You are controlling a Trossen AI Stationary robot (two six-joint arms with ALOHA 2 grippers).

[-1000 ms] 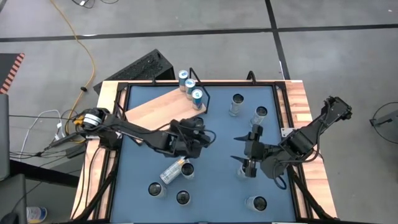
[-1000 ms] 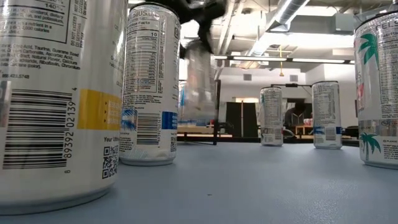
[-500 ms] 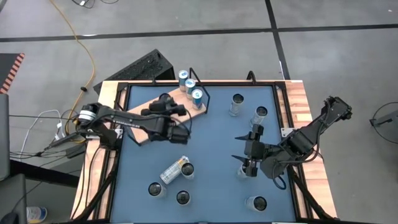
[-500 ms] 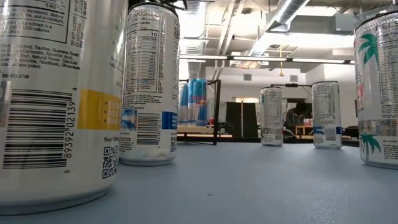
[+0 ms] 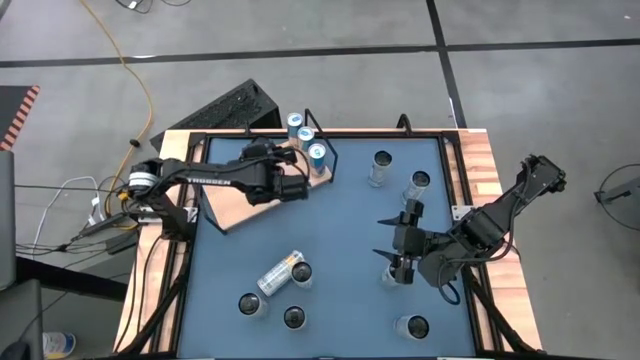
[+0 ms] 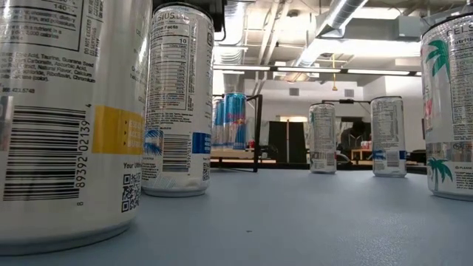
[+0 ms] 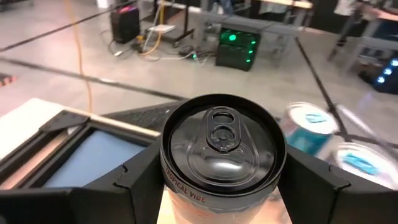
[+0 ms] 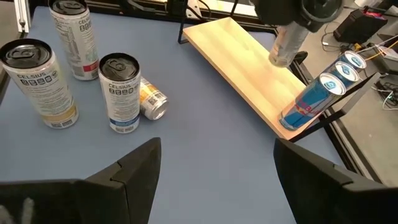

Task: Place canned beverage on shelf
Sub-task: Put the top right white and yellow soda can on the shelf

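Blue cans (image 5: 306, 140) already stand on our shelf (image 5: 240, 175), upper left. Our left gripper (image 5: 290, 185) grips another can (image 7: 222, 152) above it; our right gripper (image 5: 400, 262) waits open.

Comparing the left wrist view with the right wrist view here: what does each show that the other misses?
Only the left wrist view shows the held can's black pull-tab lid between the left hand's fingers. Only the right wrist view shows three upright cans and a tipped can on the blue table, plus the whole shelf. Both show the blue-topped cans at the shelf's end and the held can over the board.
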